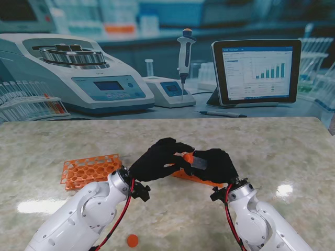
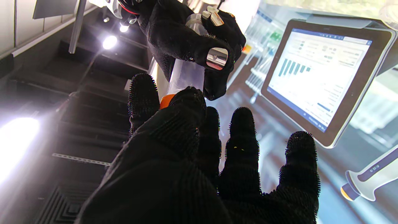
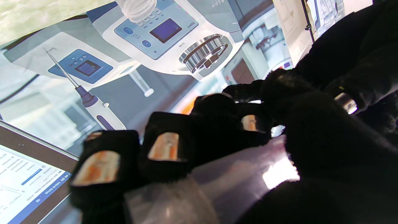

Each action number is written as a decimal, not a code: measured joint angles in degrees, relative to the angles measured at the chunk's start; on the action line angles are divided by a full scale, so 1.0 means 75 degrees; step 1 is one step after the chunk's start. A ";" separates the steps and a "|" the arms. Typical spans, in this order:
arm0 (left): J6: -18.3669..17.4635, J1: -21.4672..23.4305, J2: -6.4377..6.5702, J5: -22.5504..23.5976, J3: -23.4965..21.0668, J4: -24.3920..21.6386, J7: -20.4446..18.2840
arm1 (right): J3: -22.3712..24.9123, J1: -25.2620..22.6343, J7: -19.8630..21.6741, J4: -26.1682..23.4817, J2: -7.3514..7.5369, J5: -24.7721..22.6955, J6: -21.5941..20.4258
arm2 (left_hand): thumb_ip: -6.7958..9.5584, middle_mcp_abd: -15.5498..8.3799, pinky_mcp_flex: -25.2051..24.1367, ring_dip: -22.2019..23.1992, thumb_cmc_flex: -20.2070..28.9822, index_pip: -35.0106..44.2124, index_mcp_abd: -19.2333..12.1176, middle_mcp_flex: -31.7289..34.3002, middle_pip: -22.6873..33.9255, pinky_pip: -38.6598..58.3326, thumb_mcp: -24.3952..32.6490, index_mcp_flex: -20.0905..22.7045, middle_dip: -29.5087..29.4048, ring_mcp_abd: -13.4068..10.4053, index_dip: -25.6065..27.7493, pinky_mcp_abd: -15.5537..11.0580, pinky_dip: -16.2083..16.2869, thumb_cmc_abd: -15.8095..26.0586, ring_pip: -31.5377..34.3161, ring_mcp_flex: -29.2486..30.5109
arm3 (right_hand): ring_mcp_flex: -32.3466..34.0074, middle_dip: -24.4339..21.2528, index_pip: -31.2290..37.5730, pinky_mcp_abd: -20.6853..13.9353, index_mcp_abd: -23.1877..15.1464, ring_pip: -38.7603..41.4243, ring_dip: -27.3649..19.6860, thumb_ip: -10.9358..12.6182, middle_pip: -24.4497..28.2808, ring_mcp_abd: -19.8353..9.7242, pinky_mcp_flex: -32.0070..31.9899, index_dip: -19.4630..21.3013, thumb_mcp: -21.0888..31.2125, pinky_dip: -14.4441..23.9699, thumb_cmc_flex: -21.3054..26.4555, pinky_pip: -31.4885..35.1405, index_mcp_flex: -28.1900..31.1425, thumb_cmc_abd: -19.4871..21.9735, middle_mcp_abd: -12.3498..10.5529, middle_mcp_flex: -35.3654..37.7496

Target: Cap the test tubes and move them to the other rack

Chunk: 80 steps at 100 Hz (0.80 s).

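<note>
While both arms meet over the middle of the marbled surface (image 1: pixel 272 141), the stand view shows the left robot hand (image 1: pixel 155 159) and right robot hand (image 1: pixel 213 164) closed together around a clear plastic test tube (image 1: pixel 199 162) with an orange screw cap (image 1: pixel 187 156) at its left end. Judged purpose: one hand steadies the tube while the other seats the cap. An orange perforated tube rack (image 1: pixel 88 170) lies toward the left edge; a second orange rack (image 1: pixel 194 178) sits largely hidden under the hands. A loose orange cap (image 1: pixel 133 240) rests by the near edge. Open room lies right of the hands and toward the far edge.

From the left wrist, the left robot hand (image 2: pixel 199 161) pinches the cap (image 2: pixel 166 100) between thumb and forefinger, remaining fingers spread and idle. The right robot hand (image 2: pixel 189 40) wraps the tube (image 2: pixel 186 74).

From the right wrist, the right robot hand (image 3: pixel 217 146) is curled firmly on the tube (image 3: pixel 236 177), fingertips (image 3: pixel 164 146) pressed across it. Whether the cap is fully threaded cannot be told.
</note>
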 measured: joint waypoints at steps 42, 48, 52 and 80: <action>-0.0168 0.0294 0.0062 -0.0149 -0.0320 -0.0207 -0.0206 | 0.0003 -0.0007 0.0038 -0.0078 -0.0001 0.0038 -0.0001 | 0.0058 -0.0001 -0.0030 -0.0025 0.0005 -0.0094 0.0405 0.0000 -0.0034 0.0000 -0.0351 0.0073 -0.0065 0.0000 0.0001 0.0000 0.0000 0.0368 -0.0067 0.0000 | 0.0000 0.0000 -0.0001 0.0000 -0.0012 0.0000 -0.0003 0.0000 0.0000 -0.0001 0.0000 0.0002 0.0000 0.0000 0.0000 -0.0012 0.0000 0.0000 0.0000 0.0000; -0.0202 0.0331 0.0065 -0.0166 -0.0358 -0.0224 -0.0207 | 0.0003 -0.0007 0.0040 -0.0084 -0.0001 0.0043 -0.0001 | 0.0058 -0.0001 -0.0032 -0.0024 0.0005 -0.0266 0.0498 0.0000 -0.0038 0.0000 -0.0590 0.0065 -0.0067 0.0000 -0.0072 0.0000 0.0000 0.0369 -0.0068 0.0000 | 0.0000 0.0000 0.0005 0.0000 -0.0017 0.0000 -0.0003 -0.0001 0.0000 -0.0001 0.0000 0.0004 0.0000 0.0000 0.0000 -0.0012 0.0000 0.0000 0.0000 0.0000; -0.0227 0.0353 0.0066 -0.0189 -0.0378 -0.0240 -0.0207 | 0.0003 -0.0007 0.0044 -0.0085 -0.0002 0.0046 -0.0001 | 0.0058 -0.0001 -0.0032 -0.0025 0.0005 -0.0416 0.0499 0.0000 -0.0038 0.0000 -0.0862 -0.0025 -0.0069 0.0000 -0.0218 0.0000 0.0000 0.0369 -0.0069 0.0000 | 0.0000 0.0000 0.0013 0.0000 -0.0019 0.0000 -0.0004 -0.0001 0.0000 -0.0001 0.0000 0.0005 0.0000 0.0000 0.0000 -0.0013 0.0000 0.0000 0.0000 0.0000; -0.0285 0.0388 0.0076 -0.0377 -0.0421 -0.0340 -0.0304 | 0.0017 -0.0017 0.0064 -0.0097 -0.0002 0.0049 0.0007 | 0.0082 0.0011 -0.0042 -0.0025 -0.0307 -0.1016 0.0636 0.0000 -0.0131 -0.0030 -0.1928 -0.0455 -0.0111 0.0003 -0.0768 0.0000 0.0000 0.0369 -0.0084 0.0000 | 0.0000 0.0000 0.0029 0.0000 -0.0022 0.0000 -0.0005 -0.0002 0.0000 -0.0001 -0.0001 0.0006 0.0000 0.0000 0.0000 -0.0015 0.0000 0.0000 0.0000 0.0000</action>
